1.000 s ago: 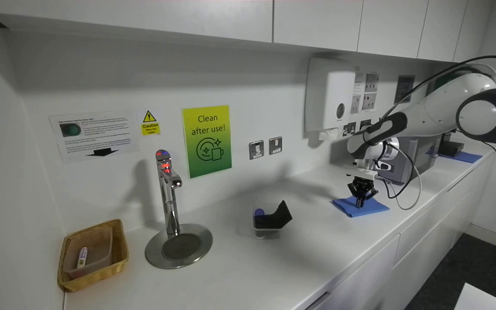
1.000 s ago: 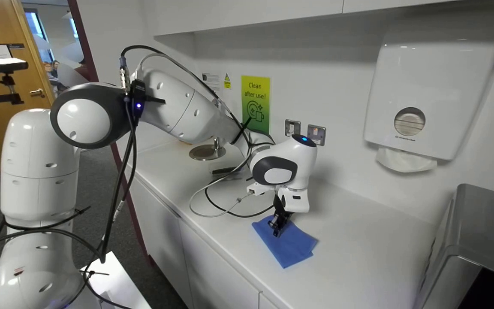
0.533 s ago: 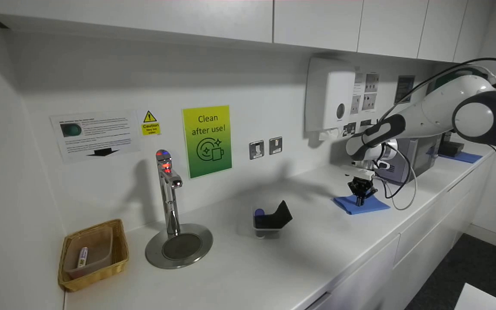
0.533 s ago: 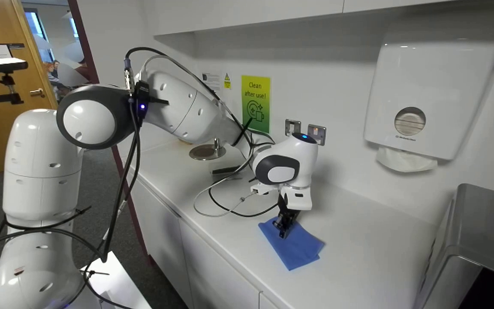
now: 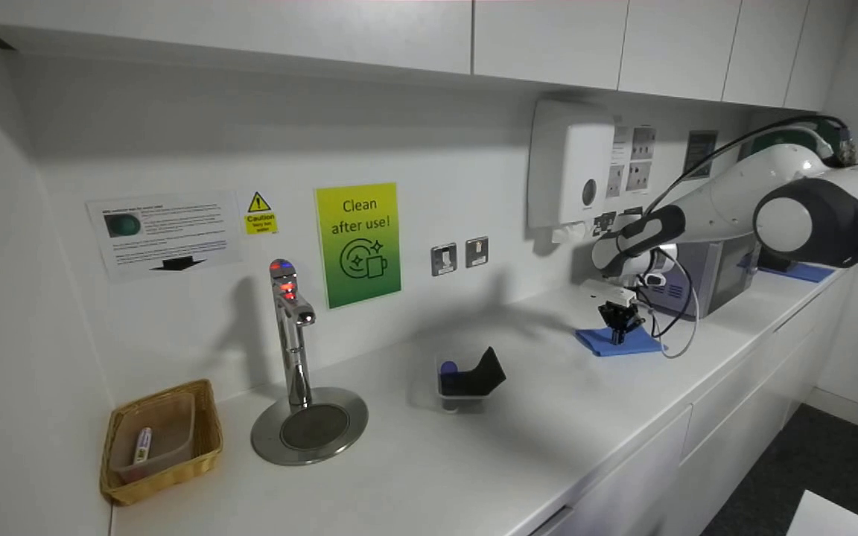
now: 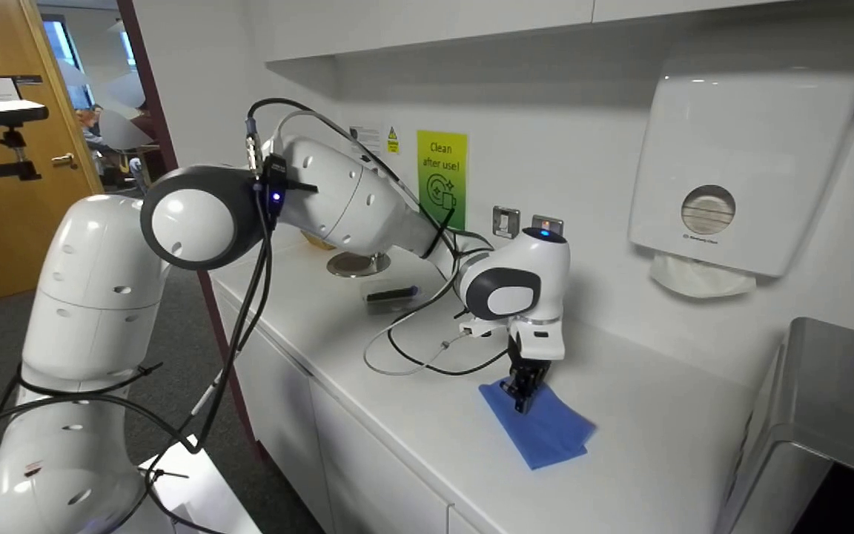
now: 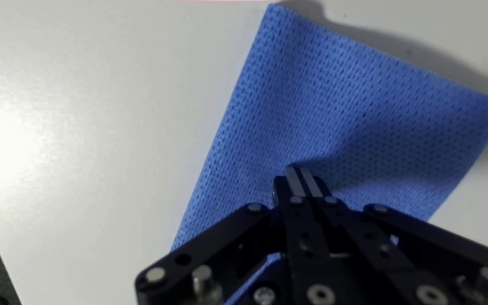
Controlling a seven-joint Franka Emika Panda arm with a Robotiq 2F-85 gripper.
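The pincer (image 7: pixel 298 171), its fingers together, rests on the blue cloth (image 7: pixel 324 114). Both just slid away from the front edge of the tabletop (image 6: pixel 649 415), so the cloth follows along, now lying between front and back edges.

The place looks like a shared kitchenette, more likely in a workplace than a home: a white counter (image 5: pixel 414 476) runs beneath overhead cupboards (image 5: pixel 548 41), with a chrome tap (image 5: pixel 295 350) over a round drain plate (image 5: pixel 315 426). A "Clean after use!" sign (image 5: pixel 358 246), a caution label (image 5: pixel 259 214) about very hot water and a paper-towel dispenser (image 6: pixel 753 148) mark communal use.
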